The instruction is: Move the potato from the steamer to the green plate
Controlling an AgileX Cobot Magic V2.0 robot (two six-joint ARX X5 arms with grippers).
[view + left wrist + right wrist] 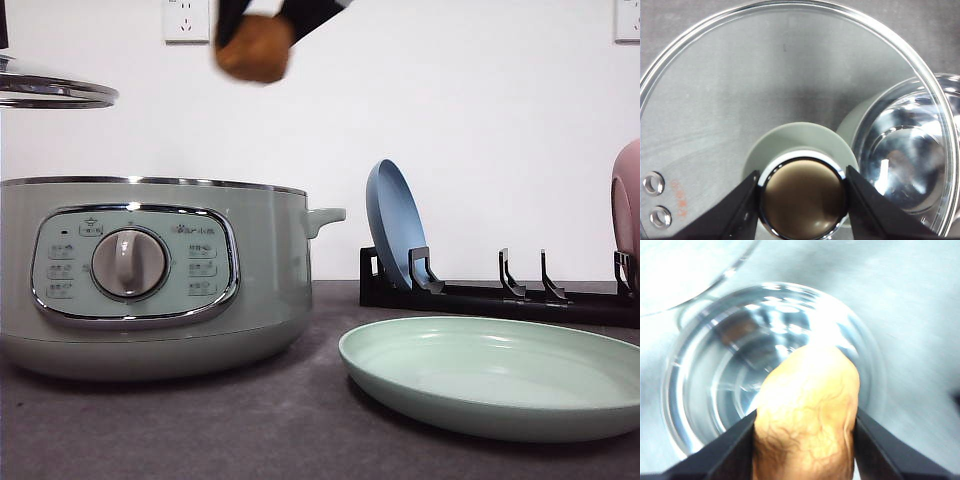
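Clamped between the jaws of the right gripper (805,440): the potato (255,47), high above the steamer (150,275), still within the rim toward the handle side and blurred as if mid-travel. Seen through the right wrist camera, fingers pressed against both flanks of the tuber, long axis running along the fingers and out beyond their tips, shiny open bowl of the steamer directly beneath. Closed on the lid knob (802,197): the left gripper (802,200), holding the glass lid (50,90) up and off to the far side of the steamer from the handle, well clear of the carrying path. Down on the table just beside the steamer, past the handle and nearer the camera: the green plate (400,350), flat and bare. Probably what matters next: sideways carry away from the steamer and well down, with the plate lying below the potato and off to the handle side. Right arm already the nearer one to the plate; left arm tied up with the lid.
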